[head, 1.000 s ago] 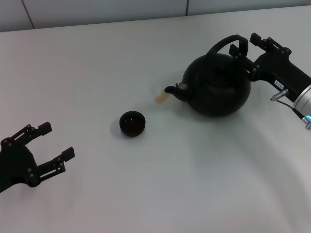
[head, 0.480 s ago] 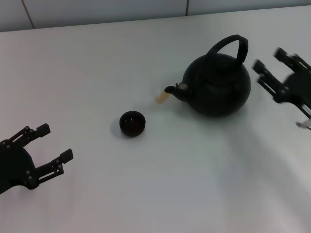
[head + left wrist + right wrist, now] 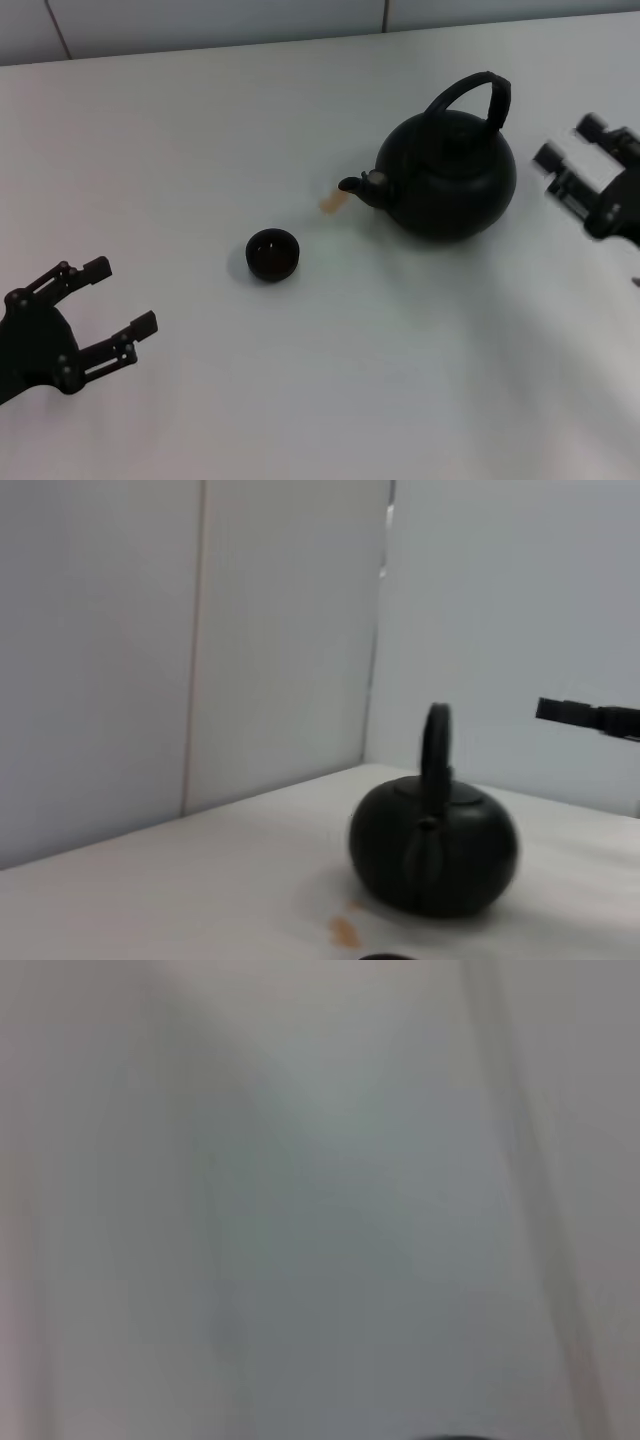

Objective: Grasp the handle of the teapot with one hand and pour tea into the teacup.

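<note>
The black teapot (image 3: 447,175) stands upright on the white table, spout pointing left, its arched handle (image 3: 478,90) free. It shows too in the left wrist view, teapot (image 3: 434,848) with the handle (image 3: 437,742) edge-on. The small black teacup (image 3: 272,253) sits left of and nearer than the spout. My right gripper (image 3: 572,155) hangs open to the right of the pot, apart from it, holding nothing. At the lower left my left gripper (image 3: 118,300) is parked, open and empty. The right wrist view shows only blurred grey surface.
A small tan spill (image 3: 332,201) marks the table just left of the spout, spill (image 3: 345,930) also in the left wrist view. The table's far edge meets a grey wall (image 3: 200,25) at the back.
My right gripper has let go of the teapot's handle and drawn back to the right, opening. The teapot stays put. The left gripper has barely shifted.
</note>
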Controlling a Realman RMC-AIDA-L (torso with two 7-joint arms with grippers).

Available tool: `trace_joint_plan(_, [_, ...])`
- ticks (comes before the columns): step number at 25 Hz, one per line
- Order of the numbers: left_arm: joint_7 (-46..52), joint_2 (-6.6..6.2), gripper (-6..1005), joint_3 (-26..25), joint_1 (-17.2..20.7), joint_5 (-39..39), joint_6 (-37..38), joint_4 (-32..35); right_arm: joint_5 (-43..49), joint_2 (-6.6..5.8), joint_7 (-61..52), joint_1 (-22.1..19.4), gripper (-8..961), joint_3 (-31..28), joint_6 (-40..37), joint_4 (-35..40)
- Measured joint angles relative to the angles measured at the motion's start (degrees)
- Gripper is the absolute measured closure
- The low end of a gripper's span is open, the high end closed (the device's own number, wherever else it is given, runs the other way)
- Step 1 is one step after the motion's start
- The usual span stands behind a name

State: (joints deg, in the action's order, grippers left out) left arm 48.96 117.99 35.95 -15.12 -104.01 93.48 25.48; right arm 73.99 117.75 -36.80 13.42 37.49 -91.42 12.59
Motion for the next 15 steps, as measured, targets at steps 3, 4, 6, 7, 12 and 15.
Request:
trace_joint_plan(3, [0.24,-0.69,135,0.39,-0.95,-1.52,1.61,0.34,10.37,-1.53,-5.08,0.33,315,1.05,-5.94,6.5])
trace_joint_plan(4, [0.91,-1.41,136,0.84,-2.0,-3.01,2.47,0.45,16.38,-2.29,-10.98,1.05,315,1.08,-7.9,11.68])
trace_joint_plan(6, [2.24,-2.34,136,1.23,-3.48,-4.9,3.27,0.64,22.3,-2.8,-16.44,2.15,314,1.16,-9.09,16.55])
trace_joint_plan(7, [2.24,-2.34,136,1.23,-3.48,-4.9,3.27,0.64,22.3,-2.8,-16.44,2.15,314,1.16,-9.09,16.55])
trace_joint_plan(12, [6.16,-3.68,136,1.4,-6.75,-9.18,5.07,3.47,36.57,-3.0,-19.58,5.87,314,0.81,-9.16,23.2])
trace_joint_plan(15, [7.41,-3.63,136,1.4,-7.42,-10.31,5.3,5.47,38.32,-3.0,-20.09,6.84,314,0.76,-8.7,23.81])
